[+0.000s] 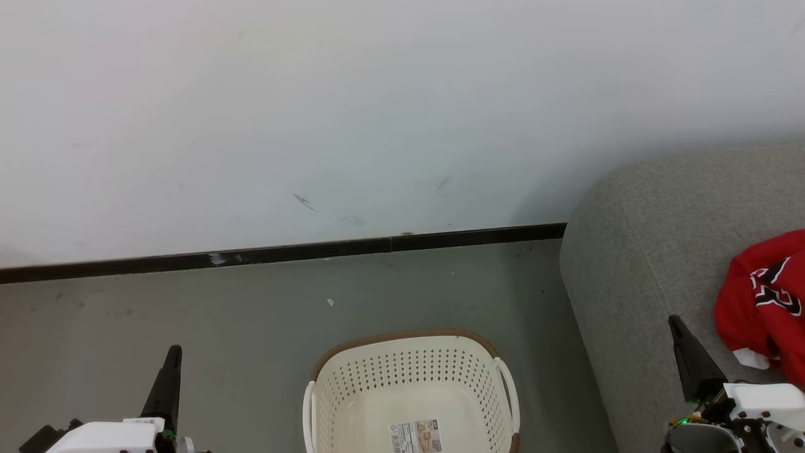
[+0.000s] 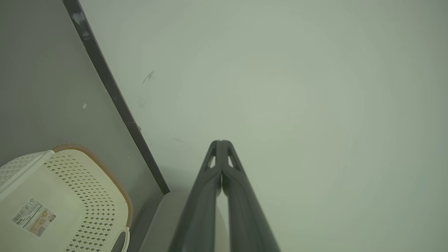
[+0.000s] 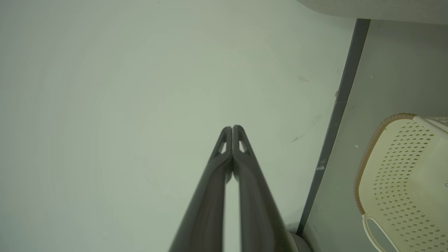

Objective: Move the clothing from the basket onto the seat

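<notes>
Grey floor, white wall: basket empty, clothing heaped on seat.
Jersey likely light, limp; pinch a raised fold. Left gripper, right gripper closed, empty.

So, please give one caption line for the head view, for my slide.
Clothing lies on the seat; the basket stands empty beside it; left gripper and right gripper are shut.

Left gripper and right gripper both point up, low at either side, fingers pressed together, empty.
</notes>
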### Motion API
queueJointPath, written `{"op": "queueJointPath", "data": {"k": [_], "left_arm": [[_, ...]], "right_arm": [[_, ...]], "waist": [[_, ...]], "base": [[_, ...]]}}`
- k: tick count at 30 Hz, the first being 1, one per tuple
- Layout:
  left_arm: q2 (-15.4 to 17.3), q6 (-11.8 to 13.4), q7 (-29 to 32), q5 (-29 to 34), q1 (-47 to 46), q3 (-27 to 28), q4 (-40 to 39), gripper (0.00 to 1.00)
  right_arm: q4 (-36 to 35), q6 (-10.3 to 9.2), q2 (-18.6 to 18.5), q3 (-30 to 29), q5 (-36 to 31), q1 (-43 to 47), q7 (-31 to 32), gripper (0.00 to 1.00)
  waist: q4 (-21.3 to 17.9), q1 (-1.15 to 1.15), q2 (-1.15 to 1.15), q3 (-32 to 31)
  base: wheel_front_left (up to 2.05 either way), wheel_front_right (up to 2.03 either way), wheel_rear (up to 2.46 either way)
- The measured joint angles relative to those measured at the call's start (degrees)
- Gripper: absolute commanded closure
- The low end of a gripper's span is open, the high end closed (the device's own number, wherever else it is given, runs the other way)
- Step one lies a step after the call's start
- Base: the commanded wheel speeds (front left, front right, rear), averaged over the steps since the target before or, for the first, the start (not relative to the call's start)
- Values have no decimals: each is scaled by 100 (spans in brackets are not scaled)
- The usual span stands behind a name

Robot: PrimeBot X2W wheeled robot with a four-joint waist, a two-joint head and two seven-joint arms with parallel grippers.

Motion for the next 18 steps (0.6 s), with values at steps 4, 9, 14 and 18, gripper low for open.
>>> {"op": "queueJointPath", "data": {"k": [4,9,14,18], "left_arm": [[0,-1,1,0,0,0,7,100],[0,-3,10,0,0,1,12,100],[0,-25,15,0,-1,2,18,100],[0,-26,15,0,-1,2,20,100]], "right_arm": [[1,0,0,-2,0,0,0,100],[1,0,1,-4,0,0,0,100],[1,0,1,-5,-1,-1,0,100],[2,0,2,-7,-1,-1,1,100]], "waist": [[0,0,0,0],[0,0,0,0],[0,0,0,0],[0,0,0,0]], "base": [[0,0,0],[0,0,0],[0,0,0],[0,0,0]]}}
